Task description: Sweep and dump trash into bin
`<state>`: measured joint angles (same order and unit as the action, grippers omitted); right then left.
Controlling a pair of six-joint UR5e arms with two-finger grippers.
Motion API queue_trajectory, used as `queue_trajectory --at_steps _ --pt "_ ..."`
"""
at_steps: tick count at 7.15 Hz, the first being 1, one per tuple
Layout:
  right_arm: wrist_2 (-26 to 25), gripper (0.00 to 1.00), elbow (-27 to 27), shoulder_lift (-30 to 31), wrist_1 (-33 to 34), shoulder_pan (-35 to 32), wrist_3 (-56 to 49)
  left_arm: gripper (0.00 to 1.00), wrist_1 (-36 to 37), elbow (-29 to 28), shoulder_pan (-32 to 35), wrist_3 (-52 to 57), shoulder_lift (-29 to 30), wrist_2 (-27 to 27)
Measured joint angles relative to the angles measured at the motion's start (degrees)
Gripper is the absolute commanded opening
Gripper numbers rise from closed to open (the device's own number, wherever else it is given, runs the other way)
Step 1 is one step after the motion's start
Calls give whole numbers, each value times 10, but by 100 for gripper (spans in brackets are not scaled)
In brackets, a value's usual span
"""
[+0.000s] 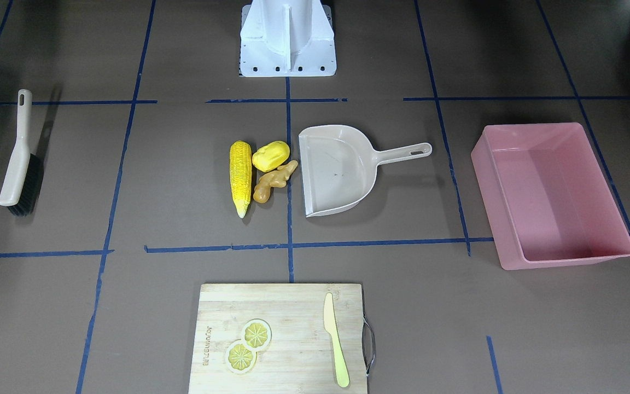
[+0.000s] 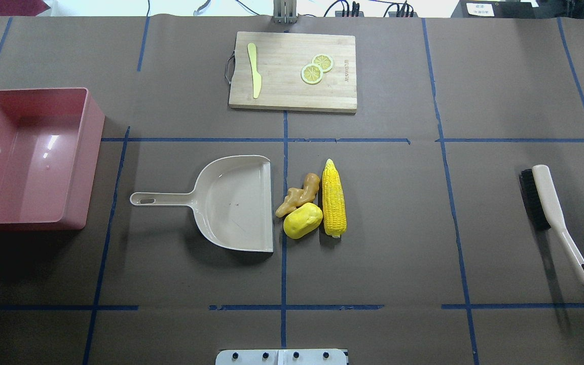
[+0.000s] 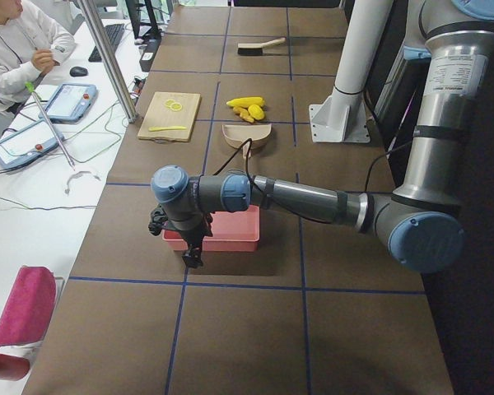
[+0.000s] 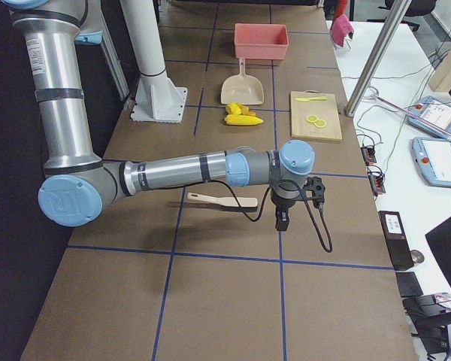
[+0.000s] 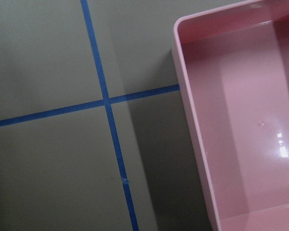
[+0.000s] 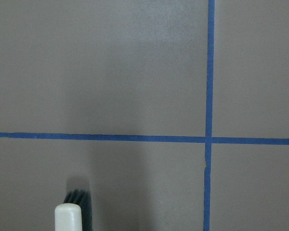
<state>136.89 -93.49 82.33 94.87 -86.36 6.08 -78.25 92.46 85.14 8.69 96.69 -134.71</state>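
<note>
Overhead exterior shows the trash at the table's middle: the corn cob [image 2: 334, 198], the potato lump [image 2: 302, 221] and the ginger root [image 2: 298, 194] sit bunched together, none of it swept yet. They lie just beside the open lip of the dustpan [image 2: 236, 203], on the robot's right of it. The corn cob's long axis runs parallel to that lip, so a push from the robot's right toward its left would meet the cob broadside and drive all three items into the pan.

The dustpan handle points to the robot's left, toward the bin [image 2: 92, 152], which stands well apart at that end of the table. The brush [image 2: 550, 208] lies well apart on the robot's right, its long axis running roughly toward and away from the base, handle end nearer the base.

The left gripper [image 3: 193, 251] hangs above the table at the bin's outer end, beyond the bin from the dustpan. The right gripper [image 4: 283, 219] hangs just past the bristle end of the brush. Neither carries anything, as far as can be seen. Whether the jaws are apart or together cannot be told from the side views.

Judgement: the right arm is nearer the brush and the left arm nearer the dustpan handle, so each tool goes to its own side.
</note>
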Motion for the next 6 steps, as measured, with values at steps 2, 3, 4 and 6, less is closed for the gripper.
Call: queue_trajectory --at_steps 2,3,4,6 --pt "-2 100 -2 2 -2 -1 5 100 -13 0 2 0 1 2" --pt "-2 100 -2 3 -3 0 7 100 -16 1 2 -2 1 1" --pt "-2 100 -2 3 -4 3 8 100 -19 5 2 -5 1 1" --pt "-1 100 -7 4 -5 9 8 100 -22 11 1 -27 3 0"
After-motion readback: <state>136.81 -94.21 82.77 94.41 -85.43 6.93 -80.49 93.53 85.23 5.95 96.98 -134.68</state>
